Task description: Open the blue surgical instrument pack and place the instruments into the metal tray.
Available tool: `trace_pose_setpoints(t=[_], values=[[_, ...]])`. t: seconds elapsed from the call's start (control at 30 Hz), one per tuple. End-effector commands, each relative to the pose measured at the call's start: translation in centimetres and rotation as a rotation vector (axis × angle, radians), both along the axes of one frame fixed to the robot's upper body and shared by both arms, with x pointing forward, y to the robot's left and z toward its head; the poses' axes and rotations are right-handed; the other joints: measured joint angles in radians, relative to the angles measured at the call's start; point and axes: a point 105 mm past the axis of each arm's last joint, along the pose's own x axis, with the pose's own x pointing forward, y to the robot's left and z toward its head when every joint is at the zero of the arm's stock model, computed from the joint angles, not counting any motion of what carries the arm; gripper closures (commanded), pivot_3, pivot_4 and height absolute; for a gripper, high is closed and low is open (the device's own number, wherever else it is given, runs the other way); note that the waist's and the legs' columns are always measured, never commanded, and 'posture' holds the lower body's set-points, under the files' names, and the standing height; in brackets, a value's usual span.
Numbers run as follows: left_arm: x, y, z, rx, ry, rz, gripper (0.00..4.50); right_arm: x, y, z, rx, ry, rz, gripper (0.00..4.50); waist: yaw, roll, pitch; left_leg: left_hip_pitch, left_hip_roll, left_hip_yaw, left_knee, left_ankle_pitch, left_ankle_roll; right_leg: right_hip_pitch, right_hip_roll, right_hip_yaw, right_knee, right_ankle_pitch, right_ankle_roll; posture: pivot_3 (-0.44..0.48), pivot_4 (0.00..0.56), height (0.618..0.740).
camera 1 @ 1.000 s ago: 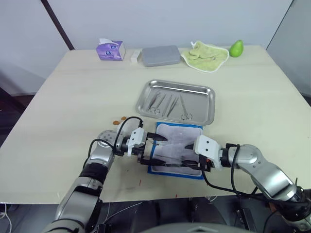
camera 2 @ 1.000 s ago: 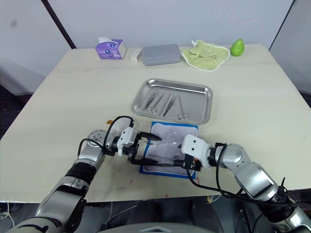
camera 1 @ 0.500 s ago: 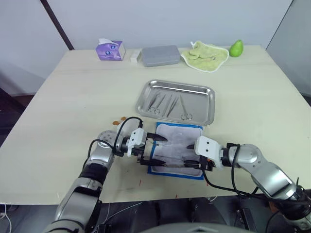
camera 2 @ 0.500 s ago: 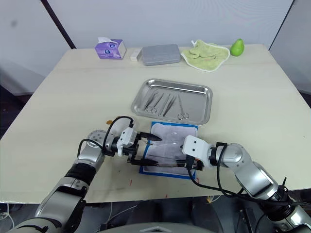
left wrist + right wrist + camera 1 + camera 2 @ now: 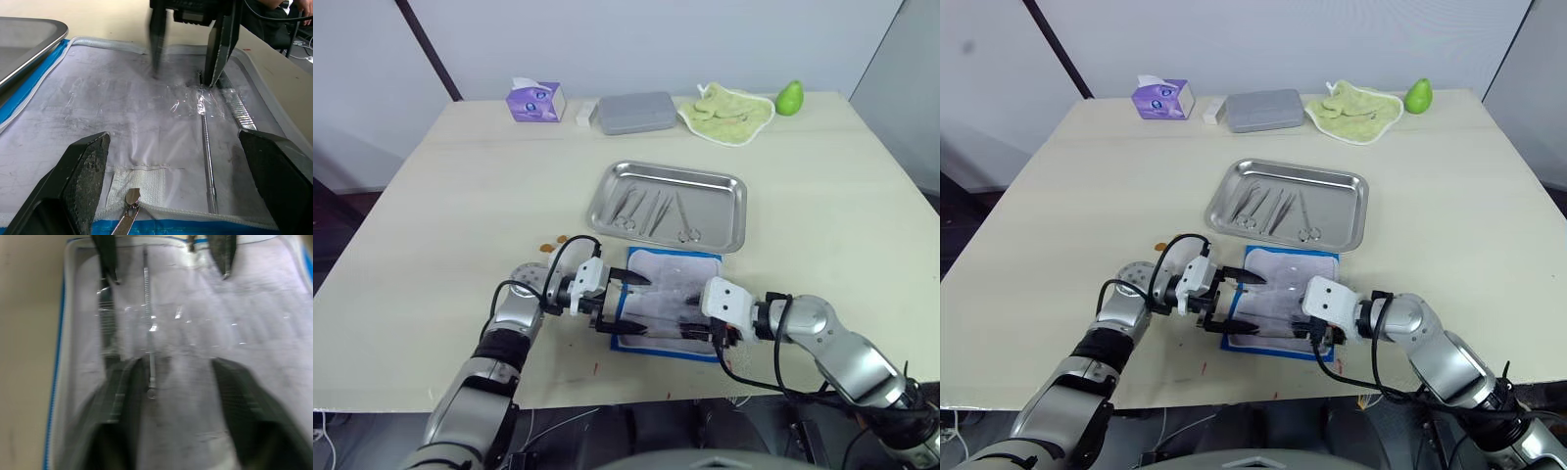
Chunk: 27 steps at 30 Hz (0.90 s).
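Note:
The blue surgical instrument pack lies open near the table's front edge, pale lining up. A slim steel instrument and a knurled one lie on the lining under clear film. My left gripper is open over the pack's left edge, nothing between its fingers. My right gripper is open, low over the pack's right part, with the slim instrument between its fingers. Just behind the pack, the metal tray holds several instruments.
Along the far edge stand a purple tissue box, a grey box, a green cloth and a green pear. Small brown bits lie left of the pack. The table's front edge is close below both grippers.
My right gripper has come down a little over the open pack, its fingers now closer together. The left gripper and the pack have stayed where they were.

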Motion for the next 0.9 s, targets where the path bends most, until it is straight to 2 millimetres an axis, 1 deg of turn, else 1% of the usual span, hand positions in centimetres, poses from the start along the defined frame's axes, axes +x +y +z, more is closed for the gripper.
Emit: trace_pose_setpoints(t=[0.03,0.07,0.1,0.27,0.5,0.7,0.9], values=[[-1.5,0.7,-2.7,0.076,0.122,-0.007,0.00,-0.3,-0.4,-1.0,-0.042,0.034,-0.011,3.93,0.000,0.000,0.000,0.000,0.000,0.000,0.000,0.000,0.000,0.000,0.000,0.000,0.000,0.000,0.000,0.000,0.150,0.740],[-1.5,0.7,-2.6,0.076,0.121,-0.007,0.00,-0.3,-0.4,-1.1,-0.049,0.036,-0.013,4.28,0.000,0.000,0.000,0.000,0.000,0.000,0.000,0.000,0.000,0.000,0.000,0.000,0.000,0.000,0.000,0.000,0.150,0.740],[-1.5,0.7,-2.6,0.076,0.121,-0.007,0.00,-0.2,-0.4,-1.2,-0.050,0.036,-0.017,4.42,-0.001,-0.001,-0.001,0.000,0.000,0.000,0.000,0.000,0.000,0.000,0.000,0.000,0.000,0.000,0.000,0.000,0.150,0.740],[-1.4,0.6,-2.5,0.074,0.119,-0.008,0.00,0.0,-0.2,-0.6,-0.038,0.022,-0.020,4.42,-0.001,-0.002,-0.001,0.000,0.000,0.000,0.000,0.000,0.000,0.000,0.000,0.000,0.000,0.000,0.000,0.000,0.150,0.740],[-1.5,0.3,-2.5,0.071,0.117,-0.013,0.00,0.2,0.0,1.6,-0.019,-0.004,-0.020,4.42,0.000,-0.002,0.000,-0.001,0.000,0.000,0.000,0.000,0.000,0.000,0.000,0.000,0.000,0.000,0.000,0.000,0.150,0.740],[-1.5,0.1,-2.5,0.071,0.117,-0.015,0.00,0.4,-0.6,3.0,-0.054,0.001,-0.042,4.42,0.001,-0.002,0.001,-0.001,0.000,0.000,0.000,0.000,0.000,0.000,0.000,0.000,-0.001,0.000,0.000,0.000,0.150,0.740],[-1.5,0.0,-2.5,0.070,0.116,-0.014,0.00,0.0,-1.2,4.2,-0.094,0.007,-0.038,4.42,0.002,-0.002,0.001,-0.001,0.000,0.000,0.000,0.000,0.000,0.000,-0.001,0.000,-0.001,0.000,0.000,0.000,0.150,0.740]])
